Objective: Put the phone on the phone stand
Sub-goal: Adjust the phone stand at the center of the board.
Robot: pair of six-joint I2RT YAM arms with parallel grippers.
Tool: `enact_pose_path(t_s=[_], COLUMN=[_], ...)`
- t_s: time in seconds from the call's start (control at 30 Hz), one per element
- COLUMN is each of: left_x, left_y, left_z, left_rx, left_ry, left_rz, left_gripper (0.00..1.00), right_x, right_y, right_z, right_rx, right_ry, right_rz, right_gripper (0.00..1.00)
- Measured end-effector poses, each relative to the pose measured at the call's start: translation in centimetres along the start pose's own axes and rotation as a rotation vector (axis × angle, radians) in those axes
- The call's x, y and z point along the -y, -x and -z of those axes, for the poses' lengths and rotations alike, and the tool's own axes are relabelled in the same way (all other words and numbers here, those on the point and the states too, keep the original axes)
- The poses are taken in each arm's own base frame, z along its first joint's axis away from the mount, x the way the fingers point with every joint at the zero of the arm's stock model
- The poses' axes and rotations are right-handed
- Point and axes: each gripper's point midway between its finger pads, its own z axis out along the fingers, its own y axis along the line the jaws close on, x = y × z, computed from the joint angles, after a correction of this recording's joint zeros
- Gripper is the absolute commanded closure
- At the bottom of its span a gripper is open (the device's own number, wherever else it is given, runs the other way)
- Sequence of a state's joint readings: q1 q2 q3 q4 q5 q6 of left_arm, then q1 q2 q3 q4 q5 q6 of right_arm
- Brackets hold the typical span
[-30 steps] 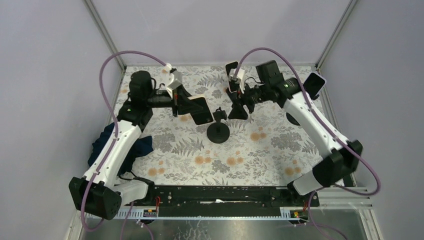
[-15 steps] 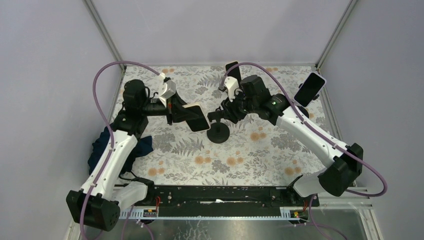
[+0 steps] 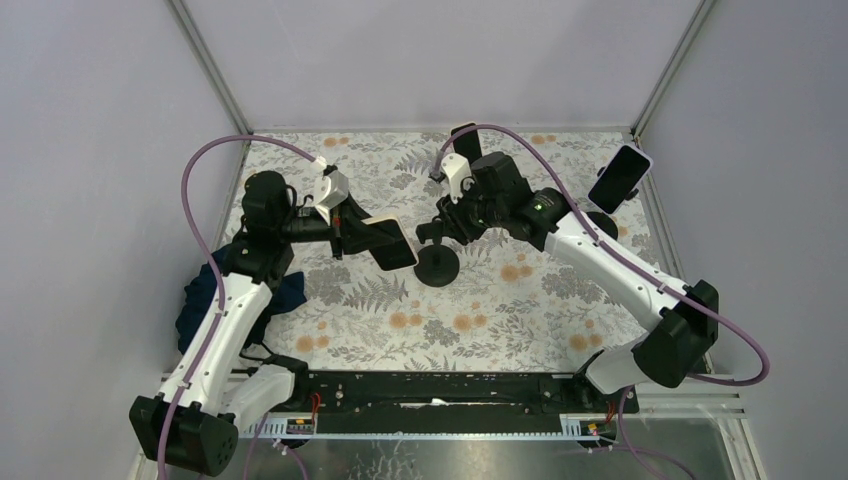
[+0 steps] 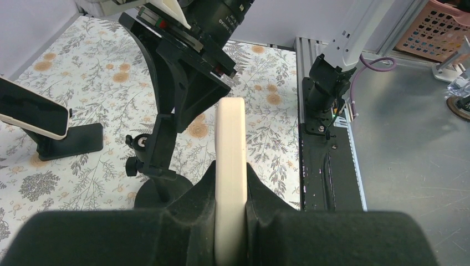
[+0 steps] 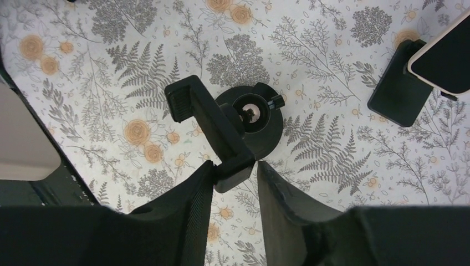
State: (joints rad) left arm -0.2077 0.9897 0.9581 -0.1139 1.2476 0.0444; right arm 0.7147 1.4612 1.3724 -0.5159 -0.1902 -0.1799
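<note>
Right gripper has swung in over the phone stand since a second ago.
Its fingers now pinch the lower end of the stand's black cradle (base resting on the floral mat). Left gripper is clamped on the cream-cased phone, held edge-on in the air just left of the stand.

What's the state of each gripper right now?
Left gripper: shut on the phone, held edge-on.
Right gripper: jaws either side of the phone stand clamp; whether it grips cannot be told.
</note>
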Motion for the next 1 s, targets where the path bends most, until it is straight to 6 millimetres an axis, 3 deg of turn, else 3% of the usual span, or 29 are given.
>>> enact_pose_path(t_s=[0.07, 0.33, 0.73, 1.0], left_x=[0.0, 0.1, 0.1, 0.1], left_y=[0.0, 0.0, 0.1, 0.1], left_z=[0.0, 0.0, 0.0, 0.0], left_rx=[0.0, 0.001, 0.003, 0.003], left_ry=[0.0, 0.0, 0.0, 0.0], left_rz=[0.002, 0.003, 0.018, 0.021], left_gripper=[1.0, 1.0, 1.0, 1.0], right_x=[0.0, 0.2, 1.7, 2.3], right_y=[0.0, 0.0, -0.1, -0.1], right_z=[-0.2, -0.4, 0.0, 0.2], right_rx=[-0.004, -0.011, -0.032, -0.036], right_ry=[-0.006, -0.05, -0.128, -0.159], right_rz=[-0.001, 0.021, 0.07, 0.083], right_gripper=[0.67, 0.68, 0.57, 0.63])
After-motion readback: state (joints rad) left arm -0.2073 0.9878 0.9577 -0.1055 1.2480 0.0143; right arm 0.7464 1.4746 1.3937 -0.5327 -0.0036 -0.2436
